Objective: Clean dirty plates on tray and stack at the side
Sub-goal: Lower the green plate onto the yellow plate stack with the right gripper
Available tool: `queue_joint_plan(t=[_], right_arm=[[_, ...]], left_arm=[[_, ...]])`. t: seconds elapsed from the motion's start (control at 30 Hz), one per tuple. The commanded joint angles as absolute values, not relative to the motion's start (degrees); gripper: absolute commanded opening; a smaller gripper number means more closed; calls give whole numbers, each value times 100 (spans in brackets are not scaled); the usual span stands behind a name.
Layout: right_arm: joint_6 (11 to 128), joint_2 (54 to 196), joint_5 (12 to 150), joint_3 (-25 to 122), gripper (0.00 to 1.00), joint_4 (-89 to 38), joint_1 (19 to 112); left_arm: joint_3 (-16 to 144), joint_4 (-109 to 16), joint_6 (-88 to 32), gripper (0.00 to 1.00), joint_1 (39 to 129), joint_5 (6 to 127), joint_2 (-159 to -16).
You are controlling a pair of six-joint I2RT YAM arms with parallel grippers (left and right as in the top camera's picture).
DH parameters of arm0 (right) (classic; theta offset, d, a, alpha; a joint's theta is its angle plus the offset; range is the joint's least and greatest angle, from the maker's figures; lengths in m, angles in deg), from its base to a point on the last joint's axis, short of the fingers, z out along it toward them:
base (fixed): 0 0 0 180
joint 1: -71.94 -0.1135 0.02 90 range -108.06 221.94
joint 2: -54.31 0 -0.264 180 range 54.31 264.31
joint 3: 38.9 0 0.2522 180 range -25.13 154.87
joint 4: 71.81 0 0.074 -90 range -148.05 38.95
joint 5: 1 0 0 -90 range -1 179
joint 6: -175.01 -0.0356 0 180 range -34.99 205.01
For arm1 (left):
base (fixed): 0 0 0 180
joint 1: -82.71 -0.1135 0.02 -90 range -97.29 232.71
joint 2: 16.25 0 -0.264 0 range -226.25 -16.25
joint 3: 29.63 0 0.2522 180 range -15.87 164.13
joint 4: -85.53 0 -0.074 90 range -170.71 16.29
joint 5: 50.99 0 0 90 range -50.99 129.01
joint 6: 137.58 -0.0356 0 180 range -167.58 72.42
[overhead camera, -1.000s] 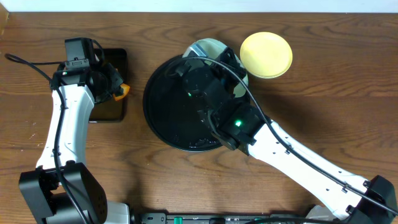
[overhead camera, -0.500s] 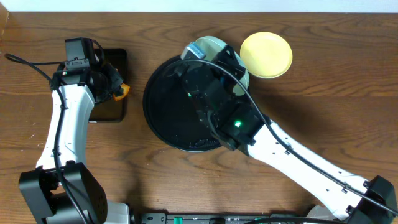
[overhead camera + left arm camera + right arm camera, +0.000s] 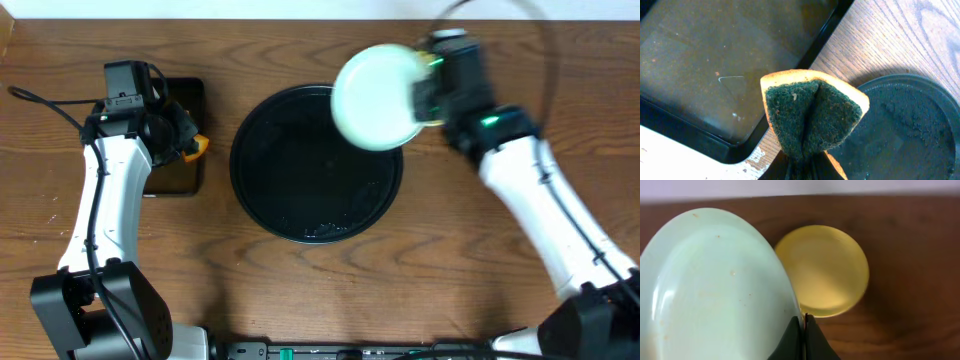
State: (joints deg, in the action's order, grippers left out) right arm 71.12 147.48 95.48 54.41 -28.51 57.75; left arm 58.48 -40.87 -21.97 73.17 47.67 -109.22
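My right gripper (image 3: 428, 88) (image 3: 803, 322) is shut on the rim of a pale mint-green plate (image 3: 375, 98) (image 3: 715, 280) and holds it up over the far right edge of the round black tray (image 3: 300, 190). The plate has small brownish specks on it. The pale yellow plate (image 3: 822, 270) lies on the table behind it and is hidden in the overhead view. The tray shows no plate on it. A second mint-green plate is not in view. My left gripper (image 3: 185, 140) (image 3: 805, 162) is shut on a folded orange-and-green sponge (image 3: 197, 146) (image 3: 812, 112), left of the tray.
A small rectangular black tray (image 3: 178, 140) (image 3: 715, 70) with brownish liquid sits under the left gripper. The round tray's rim also shows in the left wrist view (image 3: 905, 130). The table's far edge runs just behind the plates.
My right arm, which lay across the round tray, has swung down and to the right, carrying the mint-green plate. The left arm has not moved.
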Motion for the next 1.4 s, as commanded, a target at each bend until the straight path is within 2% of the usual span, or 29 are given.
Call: queue_joint_plan(t=[0.0,0.17,0.33,0.43,0.7,0.77,0.87,0.93,0.97,1.07,1.13,1.23,1.27,1.33,1.37], right_arm=[[5903,14938,8503,5487,1,-2871,6590],[5670,15486,8481,5487,1,-3059,7322],[5676,16284,7379,5487,1,-3952,7845],[5648,16627,6853,5487,1,-4444,7915],[5532,17246,6934,5489,1,-4794,7751],[5530,17274,7222,5489,7,-4704,7731],[5593,17274,7292,5492,25,-4680,7724],[5593,17274,7307,5492,33,-4665,7724],[5595,17274,7307,5492,35,-4643,7724],[5630,17272,7200,5531,34,-4536,7718],[5858,17268,6890,5669,40,-4293,7690],[6297,17189,6501,5975,42,-3666,7528],[6839,17030,6385,6268,43,-2991,7196],[7180,16892,6387,6390,43,-2602,6872],[7422,16765,6396,6412,49,-2394,6544]], left_arm=[[5839,-4085,-2250,9,7309,4756,-10951],[5839,-4085,-2250,9,7309,4756,-10951],[5828,-4087,-2250,9,7309,4756,-10951],[5813,-4087,-2247,10,7309,4756,-10953],[5751,-4159,-2250,9,7309,4754,-10981],[5751,-4173,-2250,10,7309,4756,-10990],[5751,-4175,-2250,9,7309,4756,-10990],[5751,-4175,-2250,9,7309,4756,-10990],[5751,-4175,-2247,9,7309,4756,-10990],[5751,-4173,-2250,9,7309,4756,-10990],[5751,-4173,-2250,9,7309,4756,-10990],[5751,-4177,-2250,10,7309,4752,-10990],[5751,-4232,-2245,8,7302,4553,-10990],[5747,-4350,-2245,8,7302,4260,-10990],[5747,-4500,-2247,8,7300,3952,-10994]])
